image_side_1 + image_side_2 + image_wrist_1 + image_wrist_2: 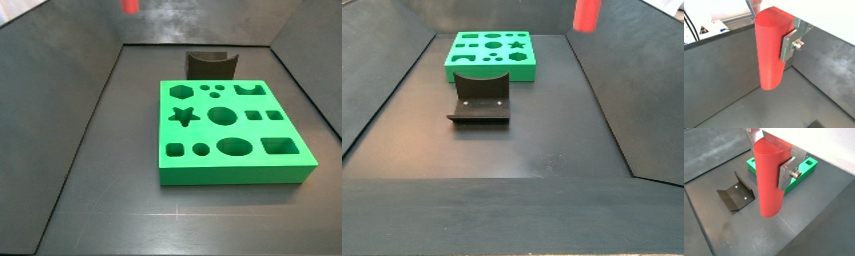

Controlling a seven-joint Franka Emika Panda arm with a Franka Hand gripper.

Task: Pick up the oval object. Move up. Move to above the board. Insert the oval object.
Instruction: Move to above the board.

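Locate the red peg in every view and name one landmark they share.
Wrist view: red peg upright, gripped by the gripper.
Wrist view: red peg held above the floor.
Side view: only its tip, top edge.
Side view: tip, top right.
Shared landmark: green board, not in every wrist view.

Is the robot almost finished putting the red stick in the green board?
Not yet. The gripper already holds the oval object and has it lifted high off the floor, done. In a side view it hangs beside the board, not above it. Moving over and inserting remain.
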